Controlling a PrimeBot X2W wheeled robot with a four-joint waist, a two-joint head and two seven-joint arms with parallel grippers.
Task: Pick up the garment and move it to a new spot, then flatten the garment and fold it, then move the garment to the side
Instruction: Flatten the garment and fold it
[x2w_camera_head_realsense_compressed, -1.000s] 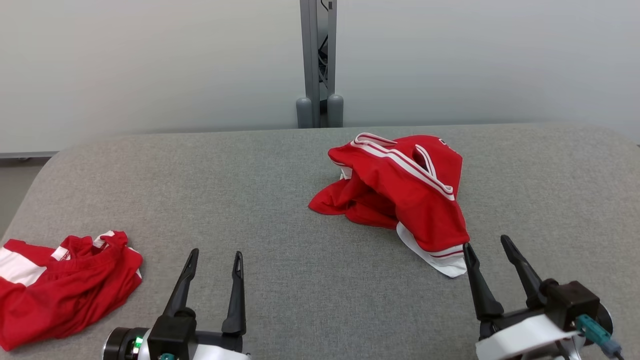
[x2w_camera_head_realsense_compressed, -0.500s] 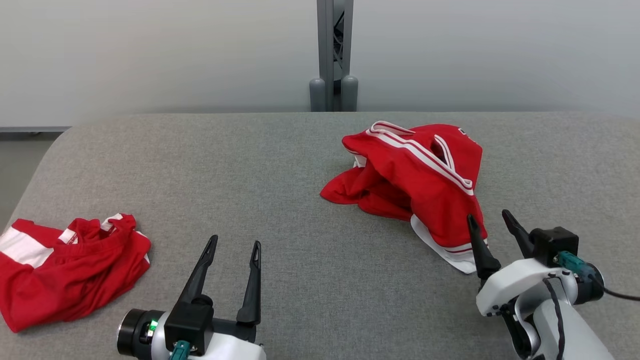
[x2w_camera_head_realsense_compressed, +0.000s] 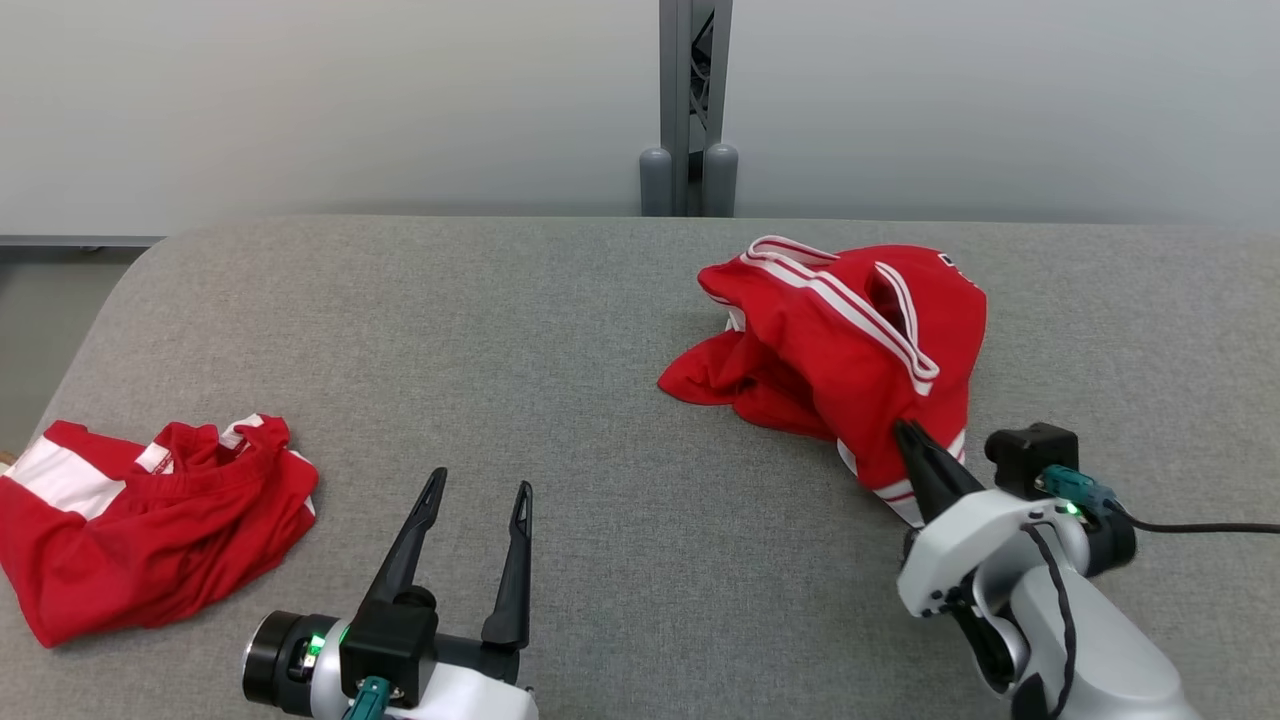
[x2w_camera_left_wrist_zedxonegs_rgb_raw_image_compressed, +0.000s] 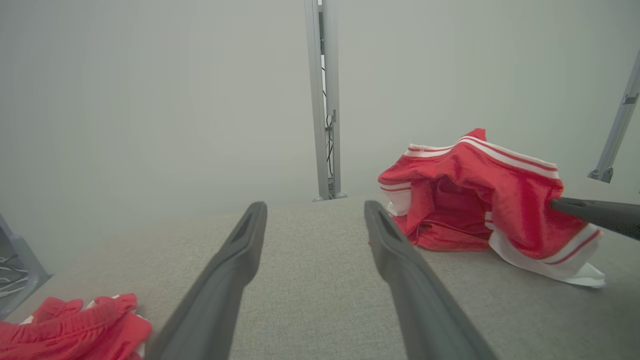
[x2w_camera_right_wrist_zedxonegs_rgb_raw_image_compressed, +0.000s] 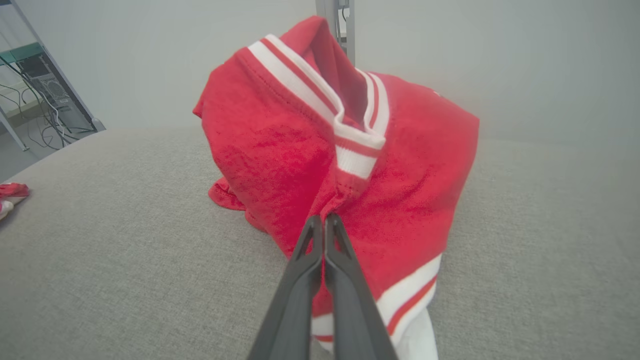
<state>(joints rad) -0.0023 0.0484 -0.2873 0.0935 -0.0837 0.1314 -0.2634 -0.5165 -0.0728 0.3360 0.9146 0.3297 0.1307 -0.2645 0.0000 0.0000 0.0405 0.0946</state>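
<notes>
The right tool (x2w_camera_head_realsense_compressed: 910, 438), its fingers apart a second earlier, had pinched together on a fold of the red garment (x2w_camera_head_realsense_compressed: 845, 345), which lay crumpled toward the far right of the grey bench (x2w_camera_head_realsense_compressed: 500, 320). The grasp looked made and the lift not yet begun. The left tool (x2w_camera_head_realsense_compressed: 480, 484) waited, fingers apart.
</notes>
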